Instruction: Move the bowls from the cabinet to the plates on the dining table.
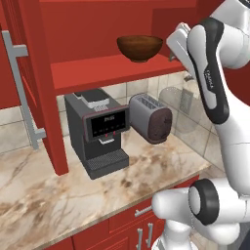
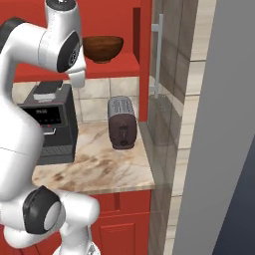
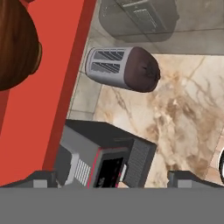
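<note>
A: How many of each item appear?

B: One bowl [image 1: 139,47], dark glossy brown, round and deep, stands upright on the red shelf [image 1: 105,68] of the open cabinet [image 1: 49,97]. One coffee machine [image 1: 97,132] and one toaster [image 1: 150,117] stand on the marble counter [image 1: 58,195] below that shelf. One long silver bar handle [image 1: 22,88] shows on the cabinet door in the left base view, and another handle [image 2: 158,55] at the cabinet's far edge in the right base view.

A: And the gripper?

B: In the hand view the gripper [image 3: 113,179] has its two dark fingertips [image 3: 43,178] set far apart at the lower edge, spread wide with nothing between them. It touches nothing. The bowl sits at the upper left of that view, well apart from the tips, over the shelf's red surface.

A: Materials and shapes?

B: The bowl has a smooth, shiny brown wall and a narrow foot. The cabinet is flat red. The counter is beige-brown veined marble over red fronts. The coffee machine is a boxy dark grey body with a red-trimmed display panel. The toaster is a rounded grey-silver body with dark brown end caps and two top slots. The wall behind is pale square tile.
</note>
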Robot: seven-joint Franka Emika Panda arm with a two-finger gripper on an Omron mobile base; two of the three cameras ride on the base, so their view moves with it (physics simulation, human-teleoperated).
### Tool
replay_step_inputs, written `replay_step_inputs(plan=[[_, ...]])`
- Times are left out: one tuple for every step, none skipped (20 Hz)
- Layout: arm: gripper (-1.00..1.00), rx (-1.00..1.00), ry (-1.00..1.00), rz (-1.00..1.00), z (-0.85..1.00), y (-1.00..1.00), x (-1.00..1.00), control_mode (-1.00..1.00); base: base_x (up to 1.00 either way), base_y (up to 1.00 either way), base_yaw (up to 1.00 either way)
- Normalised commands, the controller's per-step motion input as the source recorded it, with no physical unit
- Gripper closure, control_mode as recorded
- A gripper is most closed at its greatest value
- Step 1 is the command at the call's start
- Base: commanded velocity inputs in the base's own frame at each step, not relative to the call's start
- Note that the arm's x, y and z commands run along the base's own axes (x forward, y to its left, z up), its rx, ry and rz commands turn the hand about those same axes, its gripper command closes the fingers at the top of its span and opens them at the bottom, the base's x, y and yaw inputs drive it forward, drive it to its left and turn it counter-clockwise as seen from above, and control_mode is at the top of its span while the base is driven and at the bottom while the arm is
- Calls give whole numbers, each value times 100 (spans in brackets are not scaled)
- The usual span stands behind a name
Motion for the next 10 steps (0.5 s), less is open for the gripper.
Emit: replay_step_inputs(plan=[[-100,0,0,-9,8,6,71,-100,0,0,0],[-100,0,0,-10,11,4,75,-100,0,0,0],[-100,0,0,-10,11,5,69,-100,0,0,0],[-100,0,0,-11,15,4,65,-100,0,0,0],[-100,0,0,-10,19,0,65,-100,0,0,0],[-100,0,0,-9,21,0,64,-100,0,0,0],[-100,0,0,-9,18,0,64,-100,0,0,0],[-100,0,0,-8,16,0,61,-100,0,0,0],[-100,0,-1,-9,13,0,52,-100,0,0,0],[-100,1,-1,-9,13,0,43,-100,0,0,0]])
